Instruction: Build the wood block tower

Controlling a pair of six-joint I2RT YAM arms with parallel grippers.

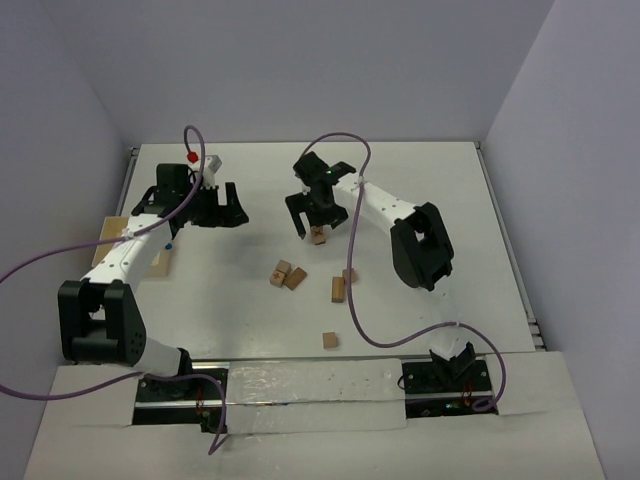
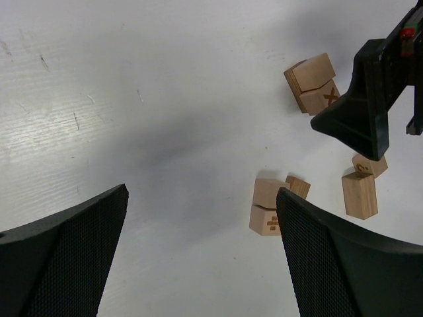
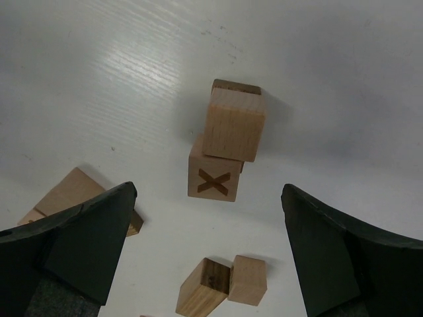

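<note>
Two-block tower (image 3: 228, 142) between wide-spread fingers of the right gripper (image 3: 206, 195), open table (image 3: 99, 79) at both flanks (left gripper (image 2: 201, 195) equally wide, empty).

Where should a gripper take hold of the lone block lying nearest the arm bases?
I'd come straight down from above and close on two opposite side faces of the lone block. It sits flat on the table, apart from the other blocks, so every side looks free.

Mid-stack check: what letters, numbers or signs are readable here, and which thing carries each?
"X": on the side of the lower block of the two-block stack.
Dark sign on the nearest loose block in the left wrist view: too blurred to read.
Mark on a small block: partly hidden, unreadable.
No other text shows.
</note>
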